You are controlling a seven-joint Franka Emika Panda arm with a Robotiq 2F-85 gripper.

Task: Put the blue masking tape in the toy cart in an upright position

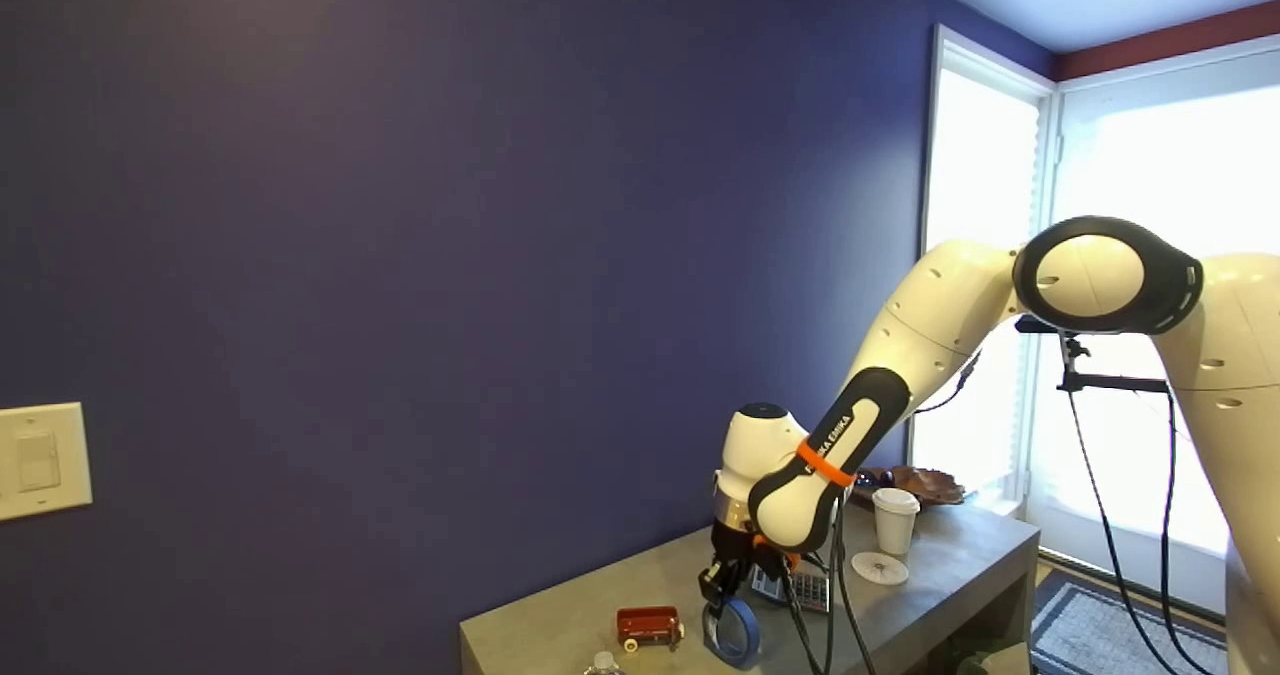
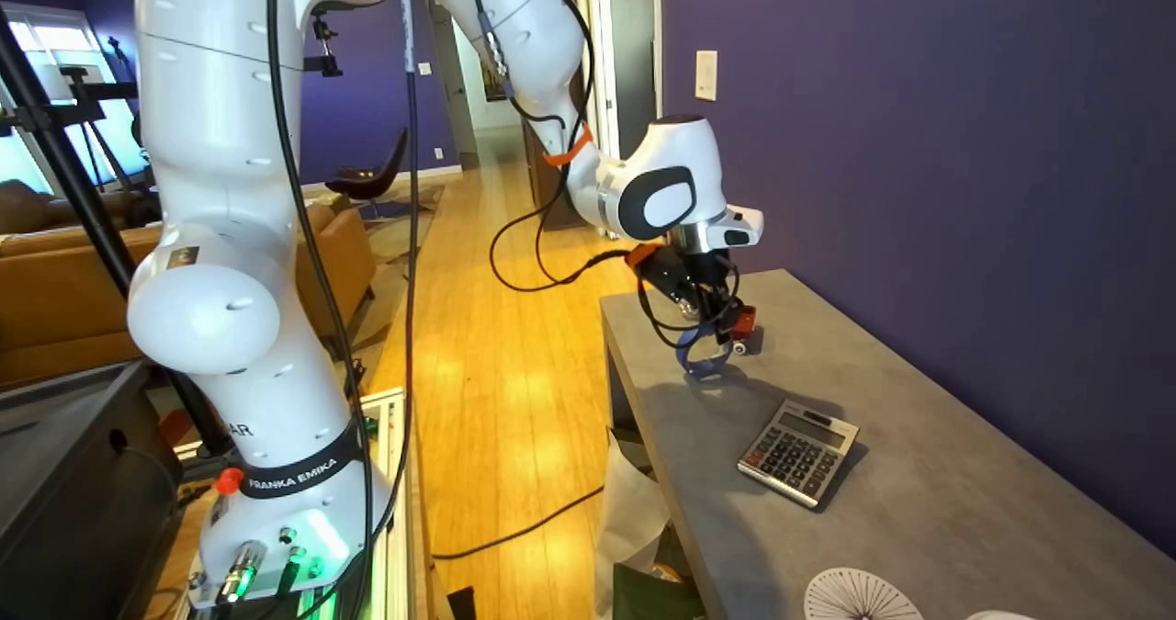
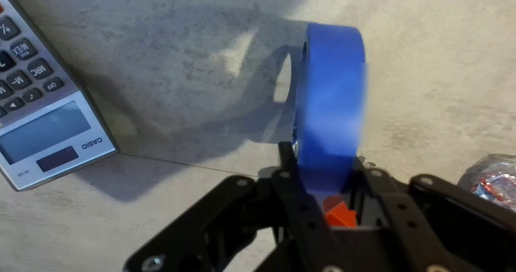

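The blue masking tape (image 1: 737,631) stands on edge as a ring in my gripper (image 1: 722,597). In the wrist view, the gripper's fingers (image 3: 322,157) are on either side of the tape's (image 3: 332,94) width and shut on it. The tape also shows under the gripper (image 2: 718,326) in an exterior view (image 2: 703,355). I cannot tell whether it touches the table. The red toy cart (image 1: 648,624) with whitish wheels stands on the table beside the tape, apart from it. The cart (image 2: 745,321) is partly hidden behind the gripper in an exterior view. In the wrist view I cannot make it out.
A grey calculator (image 2: 799,452) lies near the tape on the grey table (image 2: 919,473). A clear bottle (image 1: 603,664) stands near the cart. A white cup (image 1: 895,522), a white disc (image 1: 880,568) and a brown bowl (image 1: 928,485) are farther along. The purple wall borders the table.
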